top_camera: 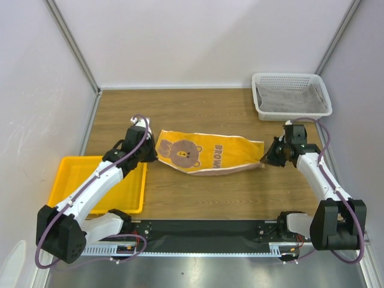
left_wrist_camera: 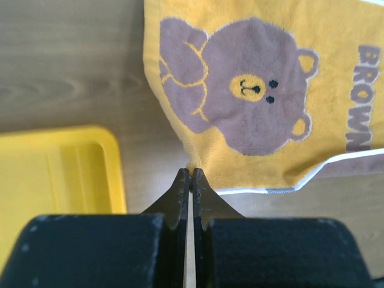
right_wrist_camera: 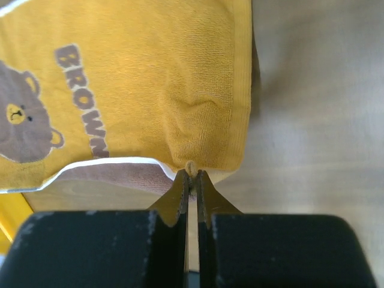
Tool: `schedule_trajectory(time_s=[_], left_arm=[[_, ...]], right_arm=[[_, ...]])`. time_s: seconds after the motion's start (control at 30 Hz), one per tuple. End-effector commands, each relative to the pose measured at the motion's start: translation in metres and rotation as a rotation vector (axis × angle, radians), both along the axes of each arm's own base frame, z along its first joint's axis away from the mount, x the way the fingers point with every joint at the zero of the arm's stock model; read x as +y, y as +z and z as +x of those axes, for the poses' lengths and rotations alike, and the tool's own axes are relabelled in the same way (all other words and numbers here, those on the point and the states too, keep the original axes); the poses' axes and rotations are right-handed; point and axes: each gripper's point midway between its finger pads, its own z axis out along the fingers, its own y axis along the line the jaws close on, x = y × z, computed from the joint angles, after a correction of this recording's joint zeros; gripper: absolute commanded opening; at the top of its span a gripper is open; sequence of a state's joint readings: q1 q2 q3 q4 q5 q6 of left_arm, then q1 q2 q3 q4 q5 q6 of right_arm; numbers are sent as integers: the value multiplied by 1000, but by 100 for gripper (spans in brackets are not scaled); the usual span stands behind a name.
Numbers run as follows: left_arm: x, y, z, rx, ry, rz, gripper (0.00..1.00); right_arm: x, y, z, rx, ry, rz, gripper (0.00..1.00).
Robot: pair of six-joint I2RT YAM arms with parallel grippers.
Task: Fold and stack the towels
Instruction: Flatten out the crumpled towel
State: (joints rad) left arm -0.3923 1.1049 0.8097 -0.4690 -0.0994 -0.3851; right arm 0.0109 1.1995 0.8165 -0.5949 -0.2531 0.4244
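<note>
The yellow-orange bear towel (top_camera: 207, 153) with "BROWN" lettering is stretched between both grippers over the wooden table. My left gripper (top_camera: 150, 155) is shut on its left corner; in the left wrist view my gripper (left_wrist_camera: 191, 174) pinches the towel (left_wrist_camera: 252, 90) at its near corner. My right gripper (top_camera: 267, 157) is shut on the right corner; in the right wrist view my gripper (right_wrist_camera: 192, 174) pinches the towel (right_wrist_camera: 150, 90) at its edge. A grey towel (top_camera: 288, 101) lies in the white mesh basket (top_camera: 260, 81). The plain yellow towel is out of view.
A yellow plastic tray (top_camera: 69, 174) sits at the front left, also in the left wrist view (left_wrist_camera: 60, 174). The basket stands at the back right corner. White walls enclose the table on three sides.
</note>
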Motion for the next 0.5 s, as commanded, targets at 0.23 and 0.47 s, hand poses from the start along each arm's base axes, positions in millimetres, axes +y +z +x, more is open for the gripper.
schedule_trajectory(time_s=[0.23,0.47], left_arm=[[1,-15,-56,121,40,-3,0],[-1,-31,-81,238,52,39,0]], right_arm=[[-7,-23,-65,251,-86,-22,0],[-14,-29,-42,231,-114,-61,0]])
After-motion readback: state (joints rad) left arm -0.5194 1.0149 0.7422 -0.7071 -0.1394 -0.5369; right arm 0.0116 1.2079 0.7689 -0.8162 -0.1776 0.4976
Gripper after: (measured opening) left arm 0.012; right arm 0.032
